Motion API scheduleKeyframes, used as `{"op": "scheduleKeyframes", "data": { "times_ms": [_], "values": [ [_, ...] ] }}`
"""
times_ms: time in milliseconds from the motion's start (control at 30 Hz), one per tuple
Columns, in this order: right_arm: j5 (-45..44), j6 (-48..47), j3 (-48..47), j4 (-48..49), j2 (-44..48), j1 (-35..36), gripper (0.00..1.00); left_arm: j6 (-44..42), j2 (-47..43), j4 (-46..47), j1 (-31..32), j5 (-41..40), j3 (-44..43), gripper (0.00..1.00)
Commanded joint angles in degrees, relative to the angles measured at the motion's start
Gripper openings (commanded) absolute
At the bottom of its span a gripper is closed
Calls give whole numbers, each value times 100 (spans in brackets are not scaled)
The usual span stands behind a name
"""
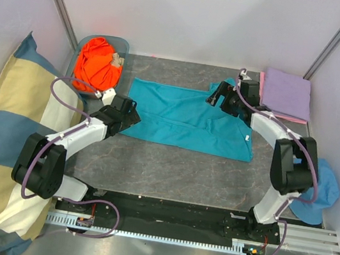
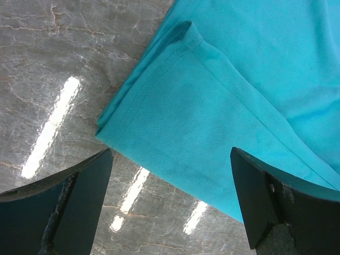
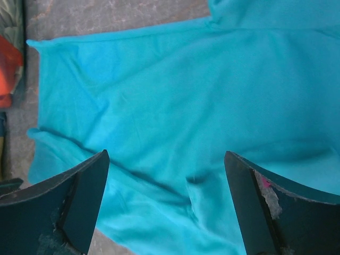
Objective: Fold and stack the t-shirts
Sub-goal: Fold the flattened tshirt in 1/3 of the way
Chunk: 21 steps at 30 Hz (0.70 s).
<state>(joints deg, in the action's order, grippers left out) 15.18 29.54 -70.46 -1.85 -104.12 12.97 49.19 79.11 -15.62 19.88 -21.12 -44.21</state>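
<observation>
Left claw [image 2: 171, 159]: wide open, empty, over teal shirt [image 2: 239, 79] corner.
Right claw [image 3: 166, 159]: wide open, empty.
Advice: pinch both layers at hem.

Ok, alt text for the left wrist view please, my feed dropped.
A doubled-over corner of the teal t-shirt lies on the grey marbled table, filling the upper right of the view. The left gripper is open over its edge, holding nothing.

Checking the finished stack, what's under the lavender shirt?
A pink t-shirt: only its edge shows beside the lavender t-shirt. The rest, and anything beneath, is covered.
</observation>
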Motion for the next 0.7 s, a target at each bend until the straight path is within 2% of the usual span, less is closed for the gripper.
{"op": "scheduleKeyframes", "data": {
  "times_ms": [0, 133, 367, 667],
  "values": [
    [-682, -168, 637, -404, 1206, -14, 98, -85, -72, 191, 34, -252, 35, 100],
    [-1078, -177, 1173, -737, 1797, -5, 98, -129, 95, 234, 42, -138, -79, 100],
    [-1131, 77, 2017, -1134, 2728, 100, 98, -357, 403, 639, 156, 170, -158, 100],
    [-947, 307, 2748, -659, 2713, 302, 98, -647, 1018, 1104, 693, 223, -554, 100]
  ]
}}
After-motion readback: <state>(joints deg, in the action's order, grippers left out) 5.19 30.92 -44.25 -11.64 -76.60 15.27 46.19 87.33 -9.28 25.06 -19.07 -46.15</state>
